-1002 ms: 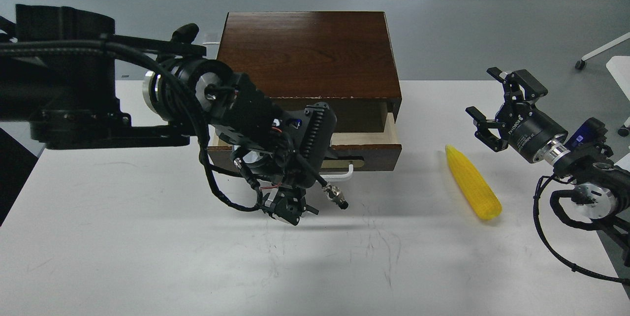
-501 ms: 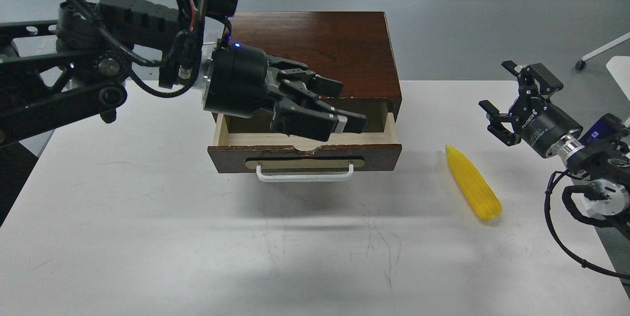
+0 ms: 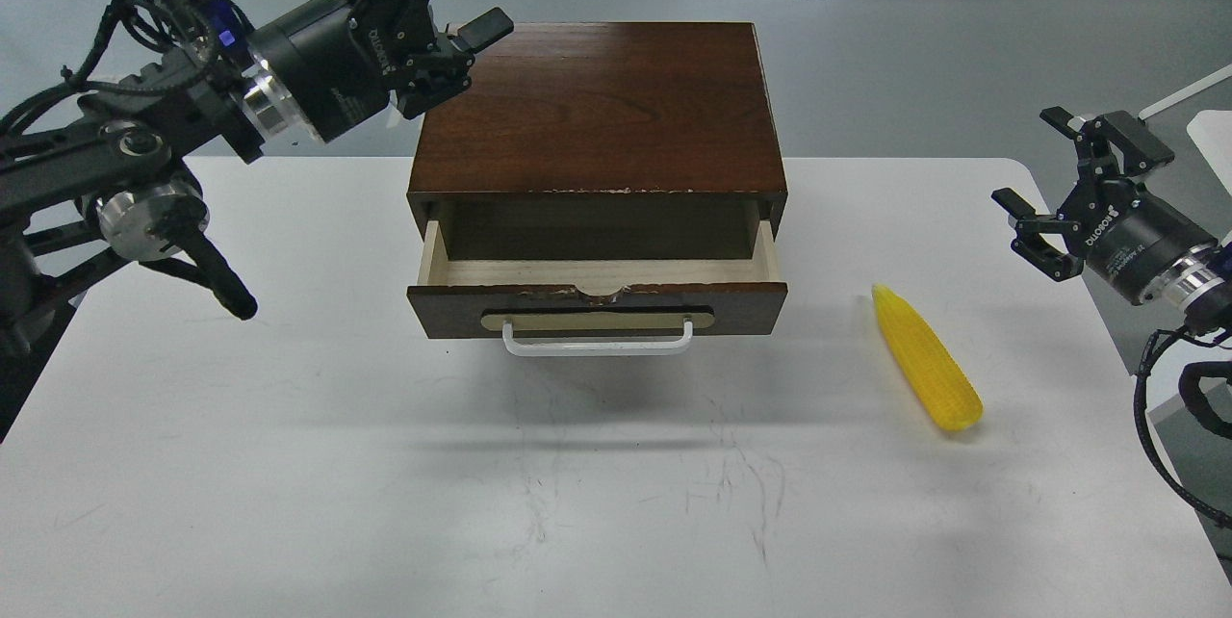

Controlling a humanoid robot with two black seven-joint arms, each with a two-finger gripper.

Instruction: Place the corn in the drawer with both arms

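Bright yellow tapered plastic corn cob (image 3: 926, 358) lay on the white desk (image 3: 289, 464), right of the dark brown wooden box (image 3: 597, 113), well apart from it; pointed tip toward the far side, blunt end toward the near edge, lying at a slant; nothing touching it.

Sliding drawer (image 3: 597, 296) of the box was pulled partway out; pale wood side walls and back strip visible, dark cavity behind; what showed of the inside held nothing; brass-coloured plate and white bar handle (image 3: 597, 341) on the dark front panel, facing the near edge.

Left black gripper (image 3: 438, 7) was raised at the box's far left corner, above and just left of the lid; fingers spread apart, holding nothing; whether a fingertip touched the lid I couldn't tell; white lettering on the body, silver wrist ring behind it, loose cables running back along the arm to the left edge.

Right black gripper (image 3: 1078, 180) sat off the desk's right edge, beyond and to the right of the corn, well apart from it; fingers splayed wide, empty; pointed roughly up and left toward the far side; silver wrist ring and a looped black cable below it near the right edge.

Desk surface showed faint dark scuff marks (image 3: 731, 474) near the middle; grey floor behind the box.
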